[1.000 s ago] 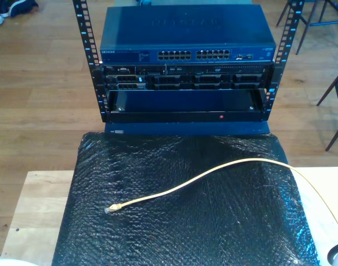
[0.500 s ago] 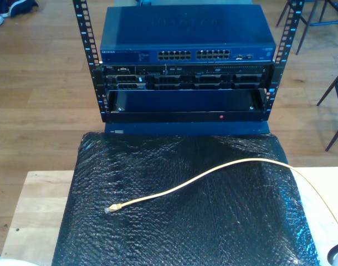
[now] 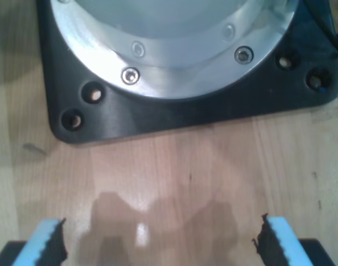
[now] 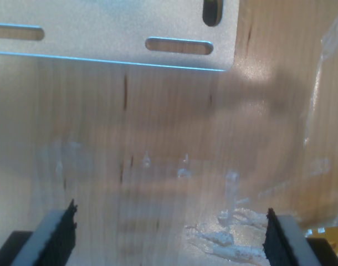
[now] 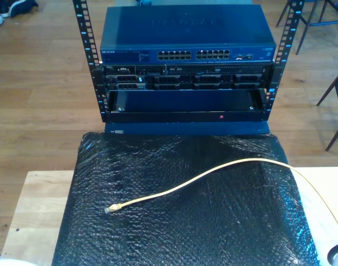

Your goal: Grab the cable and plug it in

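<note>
The pale yellow cable [image 5: 213,172] lies in a curve across the black bubble-wrap mat [image 5: 235,221], and its clear plug [image 5: 109,209] rests toward the exterior view's left. Beyond the mat stands the rack with a blue network switch [image 5: 185,33] and its row of ports [image 5: 194,55]. My first gripper [image 3: 160,244] is open above bare wood, close to a black and silver arm base [image 3: 174,66]. My second gripper [image 4: 169,235] is open above wood too, near a slotted metal plate [image 4: 113,33]. Nothing sits between either pair of fingers.
Server units [image 5: 185,79] and an open black bay [image 5: 183,102] sit under the switch in the rack. Chair legs [image 5: 335,94] stand at the exterior view's right. The wooden table [image 5: 39,210] shows on both sides of the mat. Clear plastic scraps [image 4: 224,233] lie by my second gripper.
</note>
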Robot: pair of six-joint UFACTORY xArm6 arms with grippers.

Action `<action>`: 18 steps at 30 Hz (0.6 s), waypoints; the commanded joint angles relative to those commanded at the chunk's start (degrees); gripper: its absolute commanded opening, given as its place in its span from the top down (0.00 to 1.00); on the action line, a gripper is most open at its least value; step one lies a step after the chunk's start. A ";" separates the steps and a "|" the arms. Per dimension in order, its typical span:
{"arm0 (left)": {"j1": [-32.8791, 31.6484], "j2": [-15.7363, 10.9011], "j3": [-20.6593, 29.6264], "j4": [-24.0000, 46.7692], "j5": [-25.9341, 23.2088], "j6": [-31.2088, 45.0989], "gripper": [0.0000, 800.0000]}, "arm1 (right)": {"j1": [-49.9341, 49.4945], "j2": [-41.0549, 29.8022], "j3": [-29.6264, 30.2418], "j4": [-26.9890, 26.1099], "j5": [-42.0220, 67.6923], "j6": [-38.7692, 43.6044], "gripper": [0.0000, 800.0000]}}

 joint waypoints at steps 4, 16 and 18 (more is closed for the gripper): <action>0.00 0.00 0.00 0.00 0.00 0.00 0.00 | 0.00 0.00 0.00 0.00 0.00 0.00 0.00; 0.00 0.00 0.09 0.00 0.00 0.00 0.00 | 0.00 0.00 0.00 0.00 0.00 0.00 0.00; 0.00 0.00 0.00 0.00 0.00 0.00 0.00 | 0.00 0.00 0.00 0.00 0.00 0.00 0.00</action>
